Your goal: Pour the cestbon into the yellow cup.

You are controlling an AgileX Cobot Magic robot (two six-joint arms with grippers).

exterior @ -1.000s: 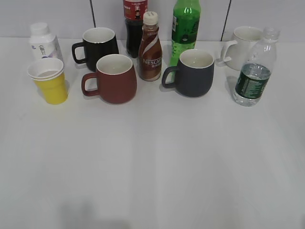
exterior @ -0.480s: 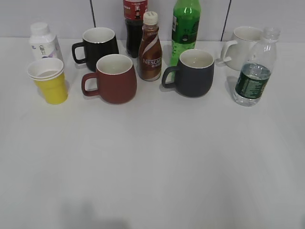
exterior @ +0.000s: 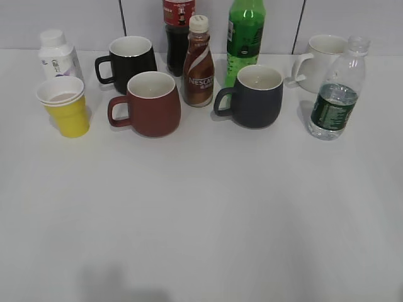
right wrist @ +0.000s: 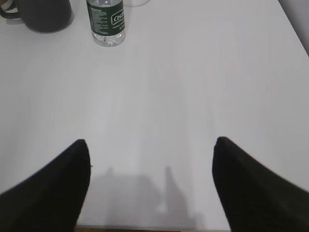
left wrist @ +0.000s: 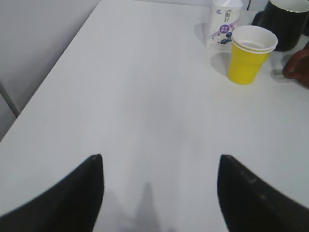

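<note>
The cestbon (exterior: 337, 94), a clear bottle with a dark green label, stands upright at the right of the table; it also shows in the right wrist view (right wrist: 106, 21), far ahead and left. The yellow cup (exterior: 64, 107) stands at the far left; it also shows in the left wrist view (left wrist: 248, 54), ahead and right. My left gripper (left wrist: 159, 164) is open and empty above bare table. My right gripper (right wrist: 150, 147) is open and empty near the table's front edge. Neither gripper shows in the exterior view.
A row stands at the back: a white milk bottle (exterior: 56, 53), a black mug (exterior: 129, 61), a red-brown mug (exterior: 151, 104), a Nescafe bottle (exterior: 198, 63), a cola bottle (exterior: 177, 28), a green soda bottle (exterior: 244, 34), a dark grey mug (exterior: 257, 95), a white mug (exterior: 321, 60).
</note>
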